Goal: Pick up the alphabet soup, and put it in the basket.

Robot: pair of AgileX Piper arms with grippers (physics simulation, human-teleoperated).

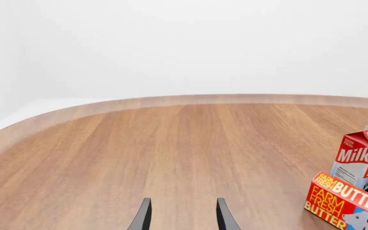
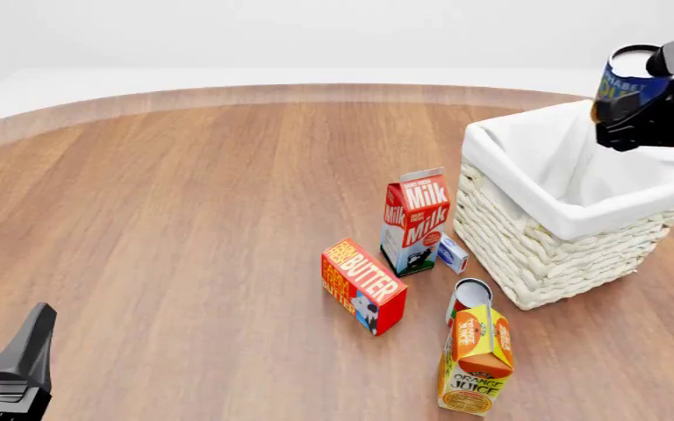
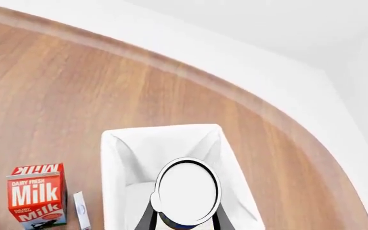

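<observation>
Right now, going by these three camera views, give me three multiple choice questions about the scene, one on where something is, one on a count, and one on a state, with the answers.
1. Where is the alphabet soup?
A. Lying on the table beside the butter box
B. Held up over the basket
C. Resting on the basket's floor

2. How many gable-topped drink cartons stand on the table?
A. Two
B. Four
C. None

3. What is the left gripper doing?
A. Gripping the milk carton
B. Holding the butter box
C. Open and holding nothing

Answers: B, the right gripper holds the can above the basket opening, as the right wrist view shows. A, the milk carton and the orange juice carton. C, the left gripper shows spread fingers with only bare table between them.
</observation>
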